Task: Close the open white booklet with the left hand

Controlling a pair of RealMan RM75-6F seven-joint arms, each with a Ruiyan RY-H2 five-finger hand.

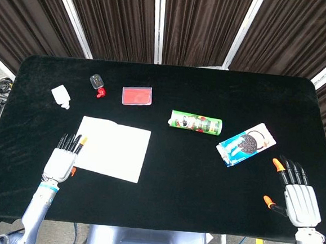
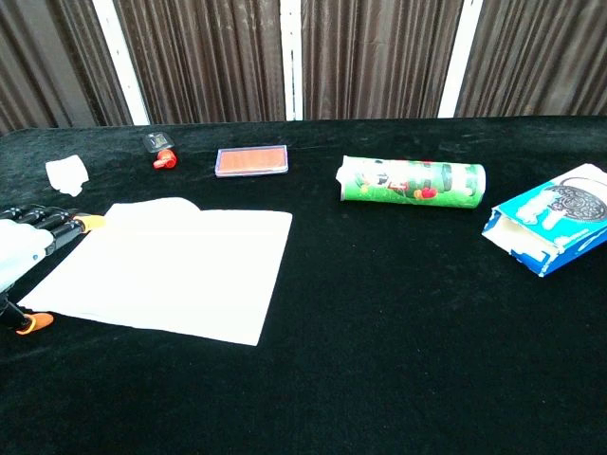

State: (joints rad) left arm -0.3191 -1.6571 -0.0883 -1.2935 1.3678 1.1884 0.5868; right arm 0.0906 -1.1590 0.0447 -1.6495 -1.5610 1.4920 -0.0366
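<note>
The white booklet (image 1: 110, 148) lies flat and spread open on the black table (image 1: 171, 89), left of centre; in the chest view the booklet (image 2: 166, 265) fills the left middle. My left hand (image 1: 62, 160) is at the booklet's left edge, fingers stretched forward and apart, its fingertips (image 1: 82, 142) reaching over the paper's margin. In the chest view the left hand (image 2: 24, 254) enters from the left border, holding nothing. My right hand (image 1: 298, 196) hangs above the table's front right, fingers spread, far from the booklet.
A green snack tube (image 1: 195, 123) and a blue cookie box (image 1: 246, 143) lie right of centre. Behind the booklet sit a red flat case (image 1: 137, 95), a small red-capped bottle (image 1: 97, 85) and a small white bottle (image 1: 60, 96). Dark curtains hang behind the table.
</note>
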